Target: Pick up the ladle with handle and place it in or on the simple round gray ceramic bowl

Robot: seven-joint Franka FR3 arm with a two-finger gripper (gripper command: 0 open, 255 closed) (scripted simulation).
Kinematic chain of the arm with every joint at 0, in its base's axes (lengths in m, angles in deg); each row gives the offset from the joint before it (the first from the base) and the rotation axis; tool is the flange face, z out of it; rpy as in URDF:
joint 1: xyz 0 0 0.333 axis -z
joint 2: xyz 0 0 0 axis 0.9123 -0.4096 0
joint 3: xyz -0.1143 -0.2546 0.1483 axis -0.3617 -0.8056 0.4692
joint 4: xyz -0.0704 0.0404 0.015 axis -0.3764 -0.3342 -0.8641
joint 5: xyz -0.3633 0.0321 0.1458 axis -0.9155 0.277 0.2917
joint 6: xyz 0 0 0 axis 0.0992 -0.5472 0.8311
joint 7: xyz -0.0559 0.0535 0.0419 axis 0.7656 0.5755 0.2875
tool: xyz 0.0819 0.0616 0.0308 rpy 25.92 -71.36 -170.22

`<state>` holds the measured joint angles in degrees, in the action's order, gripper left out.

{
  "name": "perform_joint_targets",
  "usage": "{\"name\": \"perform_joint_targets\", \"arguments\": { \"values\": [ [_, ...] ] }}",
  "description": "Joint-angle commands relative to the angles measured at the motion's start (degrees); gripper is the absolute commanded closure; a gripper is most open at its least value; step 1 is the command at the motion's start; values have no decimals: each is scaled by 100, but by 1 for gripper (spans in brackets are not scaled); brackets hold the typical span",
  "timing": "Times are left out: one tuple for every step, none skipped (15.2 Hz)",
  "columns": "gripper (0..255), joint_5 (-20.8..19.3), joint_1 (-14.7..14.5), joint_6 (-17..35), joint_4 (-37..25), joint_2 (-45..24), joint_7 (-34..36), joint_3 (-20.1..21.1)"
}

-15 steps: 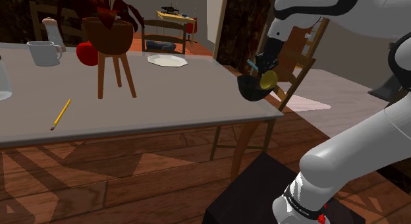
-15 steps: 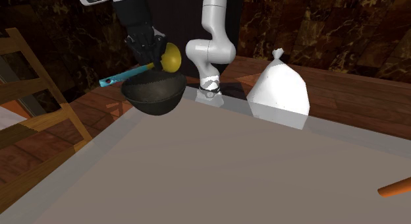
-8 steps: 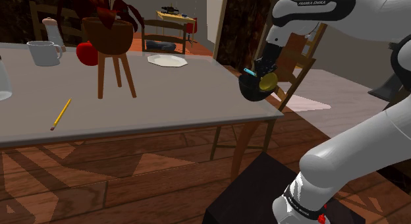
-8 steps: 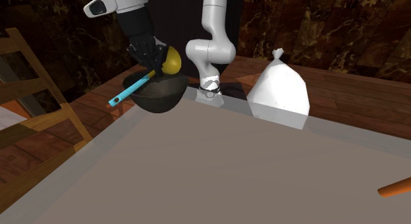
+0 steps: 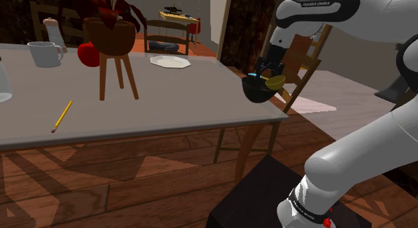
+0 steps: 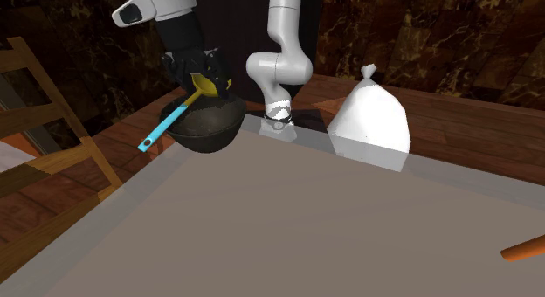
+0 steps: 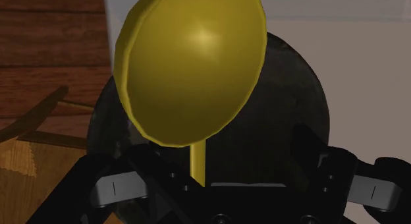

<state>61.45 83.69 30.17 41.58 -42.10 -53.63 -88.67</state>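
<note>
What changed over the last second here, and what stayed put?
The ladle tipped: its yellow cup sank from above the dark bowl to the bowl's mouth, and its blue handle swung down, now slanting over the rim toward the second exterior view's left. The gripper came down slightly with it. Bowl, table and white bag stayed put.

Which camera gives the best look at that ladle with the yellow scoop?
The second exterior view: the ladle with yellow scoop and blue handle shows whole, slanting out over the round dark bowl. The wrist view shows its scoop close up; the shoulder view, a small yellow spot above the bowl.
</note>
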Motion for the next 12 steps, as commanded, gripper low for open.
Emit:
{"name": "perform_joint_targets", "arguments": {
  "values": [
    [0, 0, -1, -1, -1, -4, 1, 0],
    [0, -3, 3, -1, 16, 13, -3, -2],
    [0, -5, 6, -191, -213, -29, -5, -20],
    [0, -5, 10, -382, -450, -78, -9, -40],
    [0, -2, 13, -573, -696, -135, -14, -60],
    [0, 1, 15, -725, -896, -186, -19, -77],
    [0, 1, 15, -725, -896, -186, -19, -77],
    [0, 1, 15, -725, -896, -185, -19, -77],
    [0, 1, 15, -725, -896, -186, -19, -77],
    [0, 1, 15, -725, -896, -186, -19, -77],
    [0, 1, 15, -725, -896, -186, -19, -77],
    [0, 1, 15, -725, -896, -186, -19, -77]
  ]
}}
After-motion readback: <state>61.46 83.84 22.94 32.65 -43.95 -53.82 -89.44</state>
